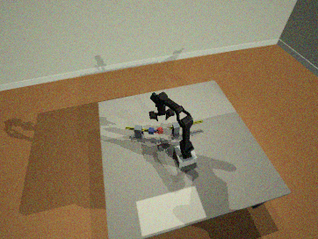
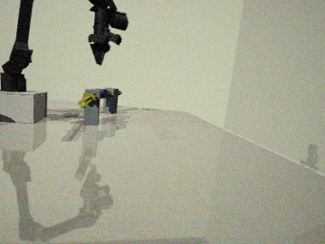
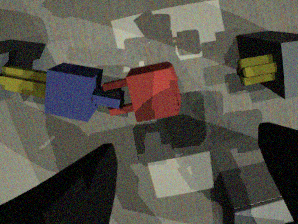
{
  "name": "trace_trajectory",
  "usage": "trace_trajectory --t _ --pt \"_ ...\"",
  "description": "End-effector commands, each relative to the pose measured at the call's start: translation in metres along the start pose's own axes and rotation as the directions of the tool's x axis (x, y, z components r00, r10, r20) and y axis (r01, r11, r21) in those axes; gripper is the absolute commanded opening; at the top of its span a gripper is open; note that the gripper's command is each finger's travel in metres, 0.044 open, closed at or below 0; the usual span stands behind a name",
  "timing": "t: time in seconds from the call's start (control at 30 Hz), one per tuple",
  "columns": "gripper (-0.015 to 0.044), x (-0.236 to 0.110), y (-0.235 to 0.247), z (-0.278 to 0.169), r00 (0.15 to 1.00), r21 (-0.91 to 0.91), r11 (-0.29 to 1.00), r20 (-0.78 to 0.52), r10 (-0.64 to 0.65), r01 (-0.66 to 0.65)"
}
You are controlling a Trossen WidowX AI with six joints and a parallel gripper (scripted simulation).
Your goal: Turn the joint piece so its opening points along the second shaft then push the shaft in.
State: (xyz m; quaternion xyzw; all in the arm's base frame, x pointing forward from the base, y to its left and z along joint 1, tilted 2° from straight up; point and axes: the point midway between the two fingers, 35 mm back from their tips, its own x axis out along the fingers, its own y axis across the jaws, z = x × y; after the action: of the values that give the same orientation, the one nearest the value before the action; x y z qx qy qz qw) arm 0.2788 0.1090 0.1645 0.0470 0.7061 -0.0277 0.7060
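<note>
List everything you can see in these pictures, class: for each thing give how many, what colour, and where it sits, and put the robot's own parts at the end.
Square grey table top: one, grey, on the brown floor.
Pale white rectangular patch: one, white, at the table's near edge in the top view.
Small grey support blocks: two, grey, in a row mid-table, one at each end of the shaft line.
Yellow shafts: two, yellow, one at each outer end of the line.
Blue square piece: one, blue, left of centre in the wrist view.
Red square joint piece: one, red, beside the blue piece, linked by two thin red prongs.
Light grey robot base block: one, grey, near the table's middle.
Black robot arm: one, black, rising from the base.
Black gripper: one, partly open, empty, raised above the blocks.
</note>
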Motion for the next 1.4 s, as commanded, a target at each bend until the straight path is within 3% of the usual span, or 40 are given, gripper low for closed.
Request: trace_trajectory --t 0.0,0.27,0.77,1.37 --pt "0.0204 0.005 -0.017 0.007 1.000 0.089 0.996 0.007 -0.012 0.012" --pt "0.0000 0.019 -0.063 0.025 1.000 0.352 0.936 0.001 -0.002 0.002" --pt "0.0000 0.048 -0.160 0.036 1.000 0.716 0.698 -0.004 -0.025 0.020" --pt "0.0000 0.081 -0.266 0.013 1.000 0.984 0.178 -0.007 -0.026 0.012"
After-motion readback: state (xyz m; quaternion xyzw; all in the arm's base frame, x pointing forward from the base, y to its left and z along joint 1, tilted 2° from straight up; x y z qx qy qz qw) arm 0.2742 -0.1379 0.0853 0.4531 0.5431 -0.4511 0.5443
